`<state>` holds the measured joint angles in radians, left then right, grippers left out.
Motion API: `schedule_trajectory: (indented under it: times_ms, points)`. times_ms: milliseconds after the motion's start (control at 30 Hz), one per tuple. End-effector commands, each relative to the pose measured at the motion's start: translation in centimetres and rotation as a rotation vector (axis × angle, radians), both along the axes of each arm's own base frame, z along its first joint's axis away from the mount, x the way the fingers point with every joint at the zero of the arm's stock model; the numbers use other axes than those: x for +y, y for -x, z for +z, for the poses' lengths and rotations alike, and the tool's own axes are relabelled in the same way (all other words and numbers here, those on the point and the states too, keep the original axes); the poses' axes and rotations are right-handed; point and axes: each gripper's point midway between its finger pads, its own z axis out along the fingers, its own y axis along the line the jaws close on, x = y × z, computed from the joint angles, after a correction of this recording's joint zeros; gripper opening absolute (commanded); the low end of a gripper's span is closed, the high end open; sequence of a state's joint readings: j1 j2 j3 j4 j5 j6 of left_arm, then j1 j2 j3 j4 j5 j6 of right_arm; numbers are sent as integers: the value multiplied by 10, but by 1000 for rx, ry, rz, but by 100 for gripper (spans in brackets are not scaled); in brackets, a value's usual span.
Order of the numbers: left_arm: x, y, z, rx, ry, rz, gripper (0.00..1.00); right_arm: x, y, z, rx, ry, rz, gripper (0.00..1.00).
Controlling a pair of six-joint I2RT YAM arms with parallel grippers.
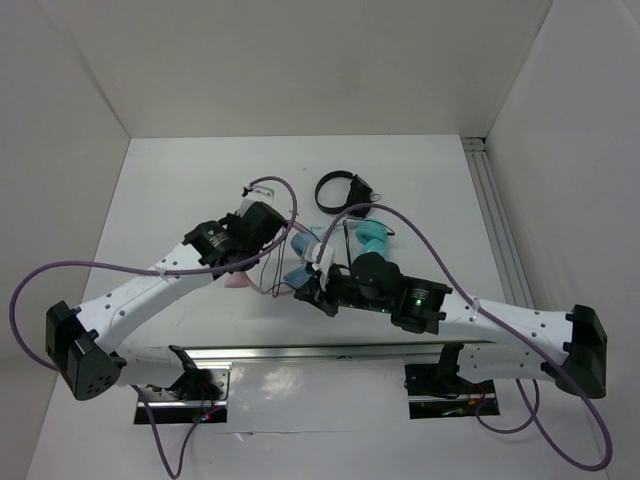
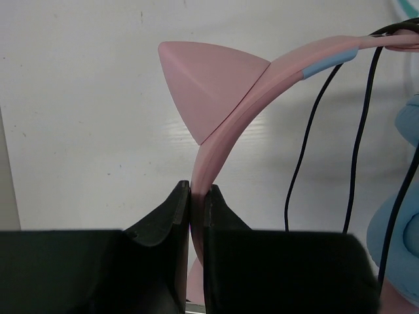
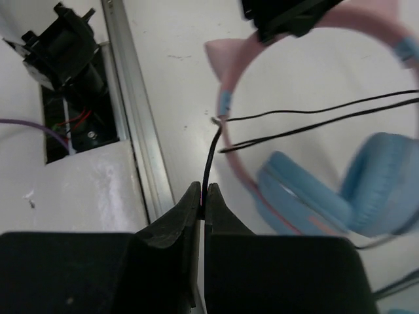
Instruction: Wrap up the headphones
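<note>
The headphones have a pink headband (image 2: 229, 131) with a cat ear (image 2: 209, 85), light blue ear cups (image 3: 314, 196) and a thin black cable (image 3: 314, 108). My left gripper (image 2: 198, 196) is shut on the headband just below the cat ear and holds it on edge. My right gripper (image 3: 203, 195) is shut on the black cable, which runs up from my jaws to the headband's side (image 3: 226, 104). Cable strands cross the hoop. In the top view the headphones (image 1: 298, 272) sit between my left gripper (image 1: 248, 265) and my right gripper (image 1: 308, 290).
Teal-cupped headphones (image 1: 376, 240) lie just right of the grippers, and small black headphones (image 1: 338, 190) lie further back. A metal rail (image 3: 134, 118) and an arm base mount (image 3: 65, 52) run along the near edge. White walls enclose the table.
</note>
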<state>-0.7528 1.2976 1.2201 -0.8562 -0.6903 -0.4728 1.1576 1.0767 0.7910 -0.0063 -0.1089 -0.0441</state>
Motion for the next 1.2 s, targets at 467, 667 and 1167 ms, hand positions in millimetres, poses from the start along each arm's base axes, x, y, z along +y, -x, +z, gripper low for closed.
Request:
schedule_trajectory:
  times_ms: [467,667,1167]
  points:
    - [-49,71,-33,135,41,-341,0,-50,-63,23,-200,84,-431,0]
    - [-51,83,-38,155,5,-361,0,-67,-79,13,-263,130,-554,0]
    - [-78,118,-31,270,121,-560,0,-72,-84,7,-297,120,-587,3]
